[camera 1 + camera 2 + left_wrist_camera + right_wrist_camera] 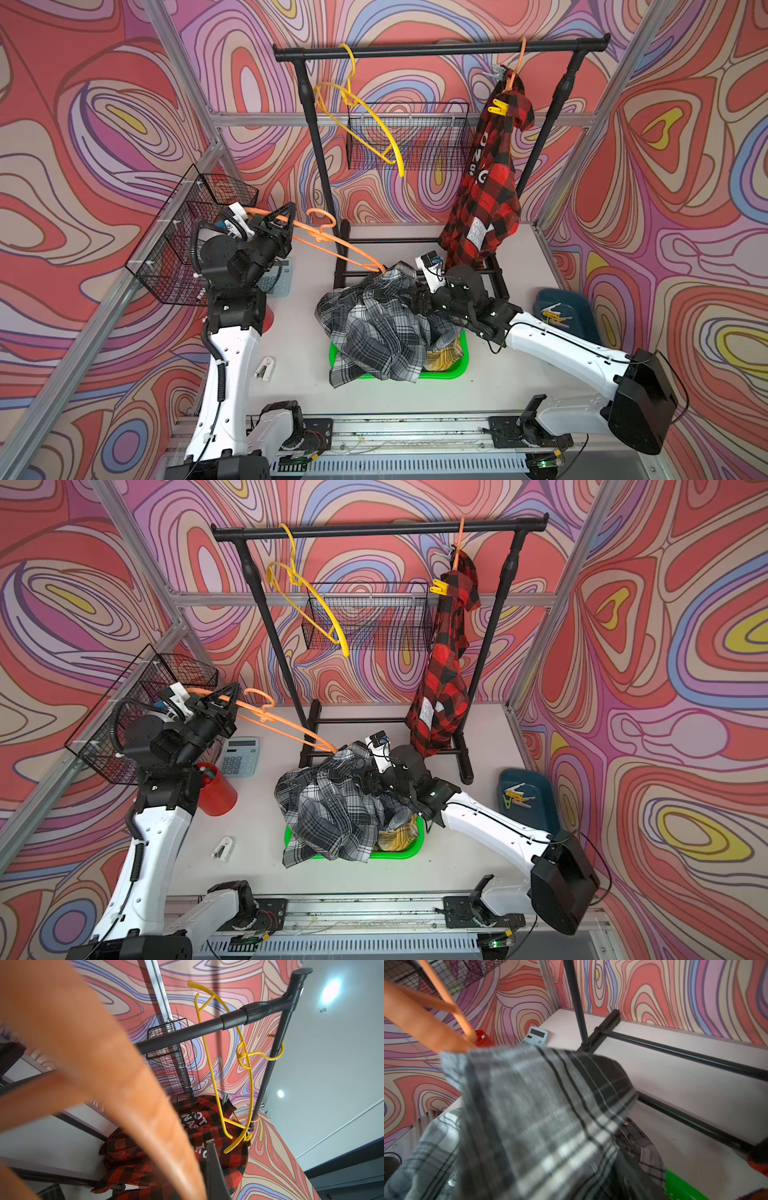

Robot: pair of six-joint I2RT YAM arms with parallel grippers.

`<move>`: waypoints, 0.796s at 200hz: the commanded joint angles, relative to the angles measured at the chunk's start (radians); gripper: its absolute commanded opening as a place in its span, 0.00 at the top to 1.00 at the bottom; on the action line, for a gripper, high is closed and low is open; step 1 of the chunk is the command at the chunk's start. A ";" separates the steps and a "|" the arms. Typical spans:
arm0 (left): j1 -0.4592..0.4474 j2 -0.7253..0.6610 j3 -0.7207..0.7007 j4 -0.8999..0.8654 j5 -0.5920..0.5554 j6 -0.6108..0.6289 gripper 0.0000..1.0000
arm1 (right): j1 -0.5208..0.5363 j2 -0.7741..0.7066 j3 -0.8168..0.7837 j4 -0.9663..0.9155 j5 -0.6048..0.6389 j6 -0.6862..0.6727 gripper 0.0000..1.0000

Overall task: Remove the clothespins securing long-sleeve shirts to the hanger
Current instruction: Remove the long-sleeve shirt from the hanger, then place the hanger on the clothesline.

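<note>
- Left gripper point(284, 219): raised on a bent arm, wrist angled upward, jaws clamped on orange hanger point(332, 245).
- Right gripper point(409, 296): arm stretched low and forward, jaws hidden in grey plaid shirt point(374, 328).

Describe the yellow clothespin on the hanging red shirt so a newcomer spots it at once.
Find the black garment rack; a red-black buffalo-check shirt hangs from its bar on a thin orange hanger. The yellow plastic clothespin grips the shirt's bunched top, below a pale clip by the hanger's neck, and is the only yellow clip there.
</note>
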 commanded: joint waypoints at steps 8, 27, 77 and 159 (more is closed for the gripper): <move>0.035 -0.001 0.020 0.145 0.016 -0.118 1.00 | -0.018 -0.051 -0.058 -0.040 0.050 0.070 0.27; 0.074 0.001 -0.024 0.240 -0.005 -0.222 1.00 | -0.076 -0.109 -0.078 -0.027 -0.018 0.084 0.27; 0.088 0.049 -0.100 0.438 -0.006 -0.429 1.00 | -0.127 -0.232 0.018 0.033 -0.253 -0.032 0.26; 0.089 0.045 -0.093 0.418 0.009 -0.426 1.00 | -0.074 0.055 0.377 0.128 -0.451 -0.129 0.27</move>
